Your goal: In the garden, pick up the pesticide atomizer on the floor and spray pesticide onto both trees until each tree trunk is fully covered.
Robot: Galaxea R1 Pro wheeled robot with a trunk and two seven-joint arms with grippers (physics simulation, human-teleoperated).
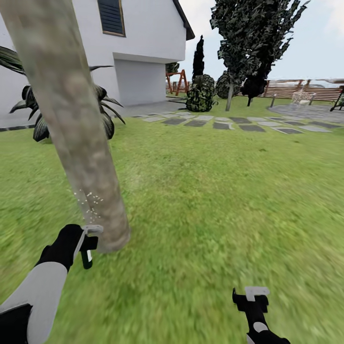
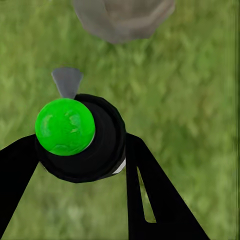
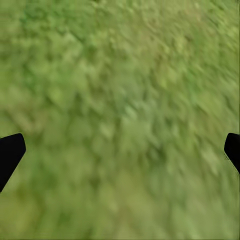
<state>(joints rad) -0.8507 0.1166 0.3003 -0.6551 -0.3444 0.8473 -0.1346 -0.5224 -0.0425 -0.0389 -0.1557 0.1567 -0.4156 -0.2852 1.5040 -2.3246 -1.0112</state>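
Left gripper (image 2: 80,160): near left in the head view, jaws clamped on the pesticide atomizer (image 2: 77,137); black fingers (image 2: 150,195) press its round black body from both sides.
Pesticide atomizer: held off the grass, just beside the foot of the tree trunk (image 1: 71,119). Wrist view shows a bright green cap on top and a grey nozzle pointing at the trunk base.
Pesticide (image 1: 88,198): faint scatter of white specks against the lower trunk, just above the left gripper.
Tree trunk: thick, mottled grey-tan, leaning across the left of the head view, rooted in the floor (image 1: 215,200) near the robot.
Right gripper (image 1: 252,298): near right, over bare grass, jaws well apart, nothing between them; only the two black fingertips (image 3: 10,152) show at the wrist view's edges.
Background: white house (image 1: 138,43) far left, spiky dark plant (image 1: 38,119) behind the trunk, grey stepping stones (image 1: 229,123) across the lawn, dark-leaved tree (image 1: 248,43) and brown slatted fence (image 1: 286,90) far right.
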